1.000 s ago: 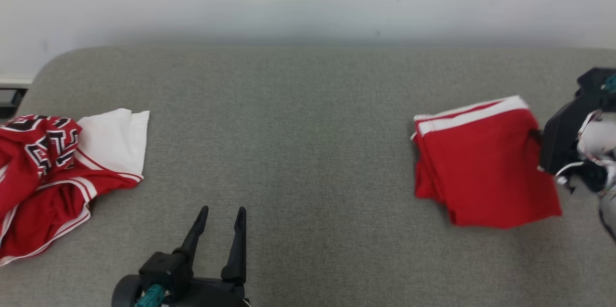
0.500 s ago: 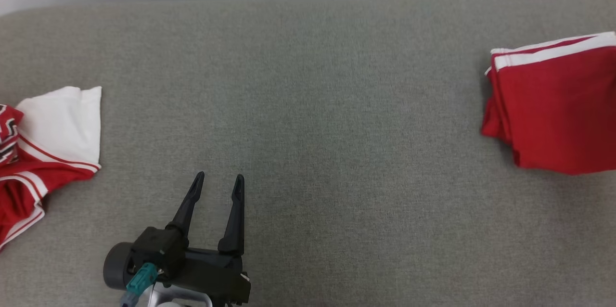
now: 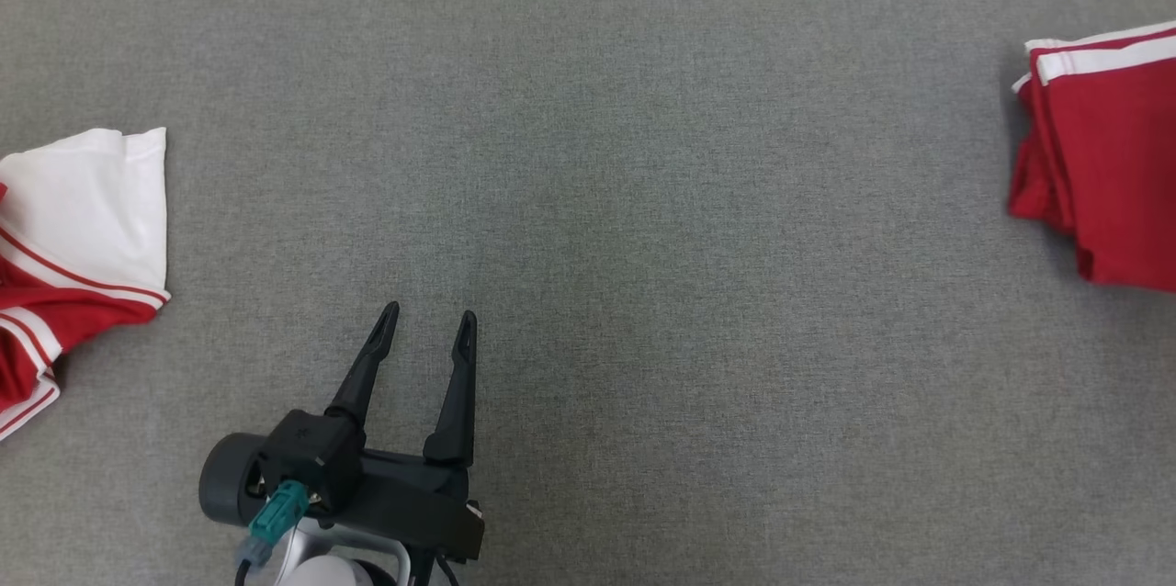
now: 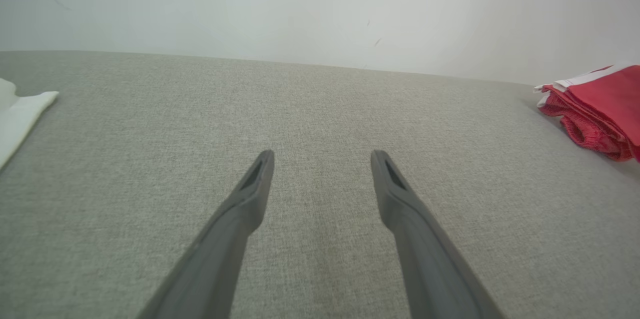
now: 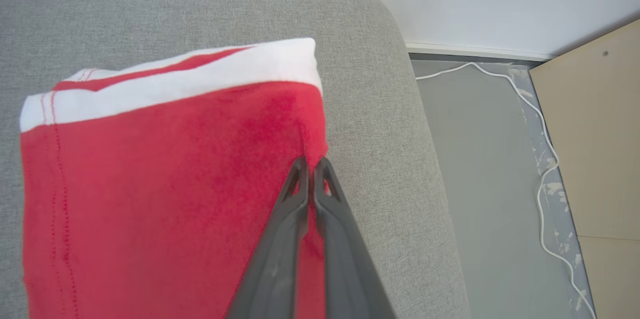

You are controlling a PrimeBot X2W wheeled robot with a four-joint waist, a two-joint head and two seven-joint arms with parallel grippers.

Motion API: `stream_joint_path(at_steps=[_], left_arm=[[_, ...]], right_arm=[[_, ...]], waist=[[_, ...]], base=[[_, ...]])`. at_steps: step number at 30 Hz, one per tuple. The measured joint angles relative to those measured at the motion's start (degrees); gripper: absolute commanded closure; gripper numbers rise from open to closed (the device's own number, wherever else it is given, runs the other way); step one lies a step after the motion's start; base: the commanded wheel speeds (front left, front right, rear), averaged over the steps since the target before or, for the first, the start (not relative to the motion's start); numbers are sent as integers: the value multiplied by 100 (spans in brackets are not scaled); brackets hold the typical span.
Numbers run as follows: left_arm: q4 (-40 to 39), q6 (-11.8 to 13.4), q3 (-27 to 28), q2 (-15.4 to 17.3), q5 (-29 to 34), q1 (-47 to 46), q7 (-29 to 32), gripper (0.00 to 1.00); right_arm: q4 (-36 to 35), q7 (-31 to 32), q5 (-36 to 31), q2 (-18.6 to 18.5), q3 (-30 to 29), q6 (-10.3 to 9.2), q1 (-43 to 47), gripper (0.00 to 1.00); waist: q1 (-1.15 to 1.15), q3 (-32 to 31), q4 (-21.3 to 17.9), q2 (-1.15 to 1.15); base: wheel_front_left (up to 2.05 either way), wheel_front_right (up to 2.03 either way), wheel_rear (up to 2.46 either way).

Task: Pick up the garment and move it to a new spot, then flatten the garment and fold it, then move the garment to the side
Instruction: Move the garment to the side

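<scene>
Folded garment (image 5: 165, 169) lies at the cushion's (image 3: 643, 200) right edge, by the far corner. The right claw (image 5: 312, 161) is clamped on its right hem, and the left claw (image 3: 430, 312) is spread and empty over the near middle. Keep it inboard of that rounded corner and release slowly so your folds don't drag open.

Folded garment (image 3: 1112, 163) lies far right, other clothes (image 3: 78, 209) far left.

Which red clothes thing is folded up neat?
The folded red garment at the robot's right, stacked in layers and pinched by the right gripper. The red-and-white garment at the left lies loose.
</scene>
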Motion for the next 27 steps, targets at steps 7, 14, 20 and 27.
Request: stream_joint_path(at_steps=[7, 14, 20, 27], left_arm=[[0, 0, -7, -11, 0, -8, 1, 0], [11, 0, 1, -9, -1, -11, 23, 0], [98, 1, 20, -10, -2, -94, 23, 0], [263, 0, 27, -36, -46, -93, 14, 0]], right_arm=[[148, -74, -154, -53, 77, -51, -155, 100], [318, -123, -313, -71, 201, -143, -166, 0], [366, -238, -465, -64, 310, -193, -311, 0], [381, -686, -352, 171, 205, 18, -311, 0]], waist=[[0, 30, 57, 0], [0, 54, 93, 0], [0, 9, 88, -1], [0, -159, 65, -1]], base=[[0, 0, 0], [0, 0, 0], [0, 0, 0], [0, 0, 0]])
